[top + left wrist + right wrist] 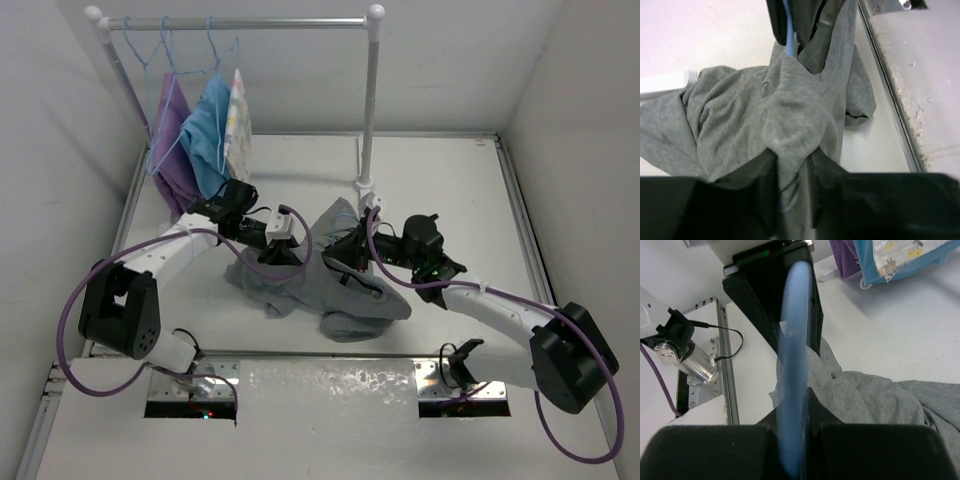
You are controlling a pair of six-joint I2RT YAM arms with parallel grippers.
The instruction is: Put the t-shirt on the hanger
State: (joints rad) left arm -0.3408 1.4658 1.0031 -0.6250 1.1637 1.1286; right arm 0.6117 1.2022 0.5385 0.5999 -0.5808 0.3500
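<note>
Right end effector (792,422) clamps the hanger (795,315), left end effector (791,167) clenches the t-shirt (790,107), grasps hidden in the top view.

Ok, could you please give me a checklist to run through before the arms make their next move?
1. Left gripper pinching the plain grey cotton t-shirt: ok.
2. Right gripper shut on the thin light-blue wire hanger: ok.
3. Hanger wire reaching into the t-shirt fabric: ok, per the left wrist view.
4. Wire through the neck opening, not a sleeve: cannot tell.
5. T-shirt spread flat on the white table: not ok, bunched.
6. Free room on the silver metal rail: ok.
</note>
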